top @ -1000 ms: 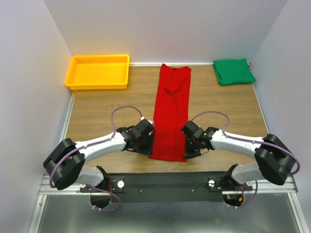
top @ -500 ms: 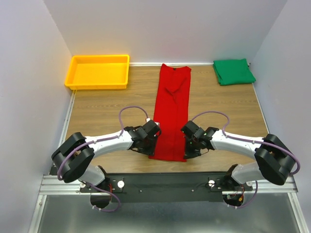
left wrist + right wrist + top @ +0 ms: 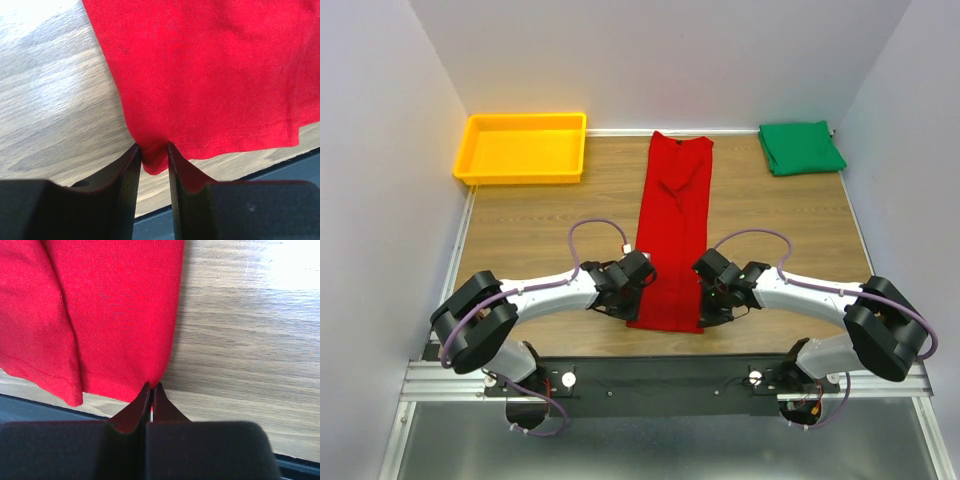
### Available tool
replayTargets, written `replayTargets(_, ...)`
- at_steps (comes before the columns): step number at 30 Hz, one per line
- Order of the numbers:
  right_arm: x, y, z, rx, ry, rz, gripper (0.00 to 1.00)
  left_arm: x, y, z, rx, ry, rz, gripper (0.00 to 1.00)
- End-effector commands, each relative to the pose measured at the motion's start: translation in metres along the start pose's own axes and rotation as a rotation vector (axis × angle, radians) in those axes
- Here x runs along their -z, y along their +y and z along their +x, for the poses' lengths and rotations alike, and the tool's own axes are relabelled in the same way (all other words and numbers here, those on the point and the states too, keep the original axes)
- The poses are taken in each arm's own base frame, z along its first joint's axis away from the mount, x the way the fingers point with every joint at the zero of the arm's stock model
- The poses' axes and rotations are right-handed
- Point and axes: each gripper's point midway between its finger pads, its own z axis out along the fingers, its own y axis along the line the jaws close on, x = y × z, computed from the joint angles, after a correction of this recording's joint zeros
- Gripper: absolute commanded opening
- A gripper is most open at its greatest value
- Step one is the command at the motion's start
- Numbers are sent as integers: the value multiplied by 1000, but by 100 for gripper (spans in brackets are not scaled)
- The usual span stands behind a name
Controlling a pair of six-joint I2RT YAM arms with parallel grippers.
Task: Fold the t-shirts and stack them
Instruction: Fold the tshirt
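The red t-shirt (image 3: 672,230) lies folded into a long narrow strip down the middle of the table, hem towards me. My left gripper (image 3: 638,300) is at its near left corner; in the left wrist view my left gripper (image 3: 153,150) has its jaws closing on the bunched corner of the red cloth (image 3: 210,75). My right gripper (image 3: 705,300) is at the near right corner; in the right wrist view my right gripper (image 3: 151,386) is shut on the hem edge of the red cloth (image 3: 115,315). The green t-shirt (image 3: 801,147) lies folded at the far right corner.
A yellow plastic tray (image 3: 525,180) stands at the far left of the wooden table (image 3: 550,220). The black rail of the arm mount (image 3: 660,375) runs along the table's near edge, just in front of the shirt's hem. White walls stand close on three sides.
My left arm has moved right, bringing its gripper onto the red t-shirt's near left corner. The right arm and both shirts have stayed in place.
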Motion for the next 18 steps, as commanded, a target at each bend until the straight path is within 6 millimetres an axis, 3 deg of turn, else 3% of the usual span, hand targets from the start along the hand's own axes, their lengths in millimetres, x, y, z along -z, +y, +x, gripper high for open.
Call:
replayTargets(1,-6,-17,13,24,35,53,4,-7,27,27,-5,82,-126,34)
replayTargets(12,-1,-12,19,59,70,13,1,-3,24,42,-22,113,-123,5)
replayTargets(18,20,-13,29,76,108,-1,1,14,16,59,-10,115,-94,0)
